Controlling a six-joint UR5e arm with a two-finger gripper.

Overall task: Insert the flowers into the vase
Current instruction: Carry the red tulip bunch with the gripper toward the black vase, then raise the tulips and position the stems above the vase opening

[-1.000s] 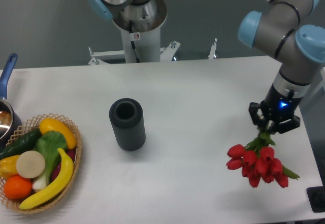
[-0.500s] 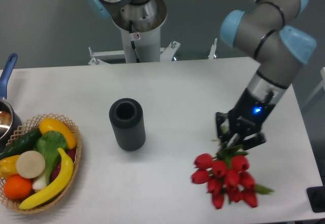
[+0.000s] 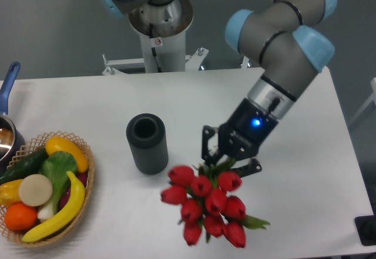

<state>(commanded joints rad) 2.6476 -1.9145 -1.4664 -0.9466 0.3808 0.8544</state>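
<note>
Red flowers (image 3: 208,209) tilt buds-up near camera, stems clamped in gripper (image 3: 226,162), just right of vase (image 3: 147,143). Vase upright, mouth open, table (image 3: 194,103) beneath. Judgement: tilt bunch fully stems-down first, centre over mouth, lower straight; avoid clipping rim.

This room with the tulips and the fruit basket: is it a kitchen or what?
More likely a robotics lab set up with kitchen-like props. An industrial arm's end effector holds red tulips over a plain white table, near a ribbed dark vase and a woven basket of apparently fake produce.
</note>
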